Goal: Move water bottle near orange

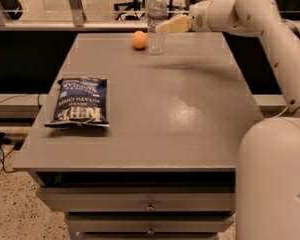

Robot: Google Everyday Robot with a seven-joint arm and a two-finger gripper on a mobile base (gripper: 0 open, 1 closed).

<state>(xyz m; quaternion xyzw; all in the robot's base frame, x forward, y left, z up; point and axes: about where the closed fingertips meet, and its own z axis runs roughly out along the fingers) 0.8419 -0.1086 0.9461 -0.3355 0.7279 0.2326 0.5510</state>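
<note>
Water bottle (156, 15) at top centre of frame, on the far strip of the table (190, 109). Stands upright: long axis vertical, white cap pointing up, base flat on the surface. Pale label around the middle, clear body below it.

Sits just right of the orange (139, 39), both close to the far edge. Possibly touching at the base; can't resolve a gap from this angle. Tops out well above the fruit.

Gripper (164, 26) at the bottle's right side, about level with the label, reaching in horizontally from the upper right of frame. Hangs off the white arm (250, 6), which bends down the right edge of frame. Tip overlaps the bottle's right edge. Clamped or let go: cannot tell.

Blue chip bag (80, 101) lying flat at left of frame, well apart from bottle and orange, print upside down to the camera. Two drawers (150, 204) under the table's near edge, bottom centre. White robot body (275, 179) filling the lower right corner.
</note>
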